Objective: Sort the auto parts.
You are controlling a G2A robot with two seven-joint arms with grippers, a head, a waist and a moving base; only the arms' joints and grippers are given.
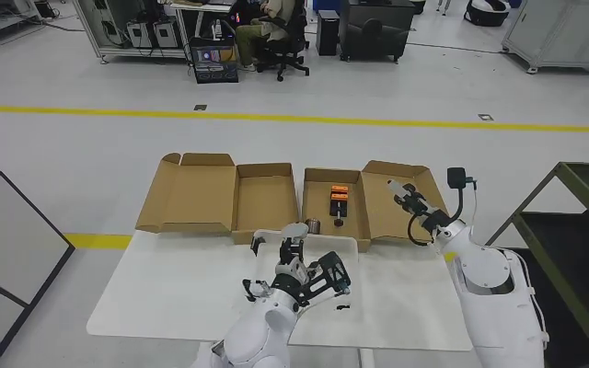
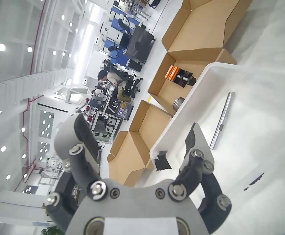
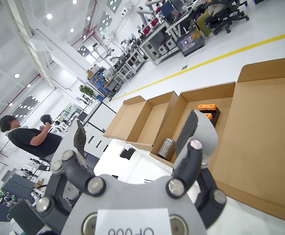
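Lying ahead of L end effector point(image 2: 135, 126), rod point(image 2: 222, 120)

- Ahead of me, a yellow line point(image 1: 294, 118) crosses the pale, glossy floor point(image 1: 386, 83).
- Beyond that line I see a metal workbench point(image 1: 138, 32), a black office chair point(image 1: 287, 51) and a dark cabinet point(image 1: 375, 28).
- High above the line, round ceiling lights point(image 3: 49, 16) glow.

The left gripper point(image 2: 135, 129) is spread wide with nothing between its ribbed fingers point(image 2: 85, 133), and the left arm point(image 1: 267, 322) is bent and held close in. The right gripper point(image 3: 135, 121) (likewise spread and holding nothing) sits at the end of the right arm point(image 1: 479, 267), which is stretched farther forward and angled inward.
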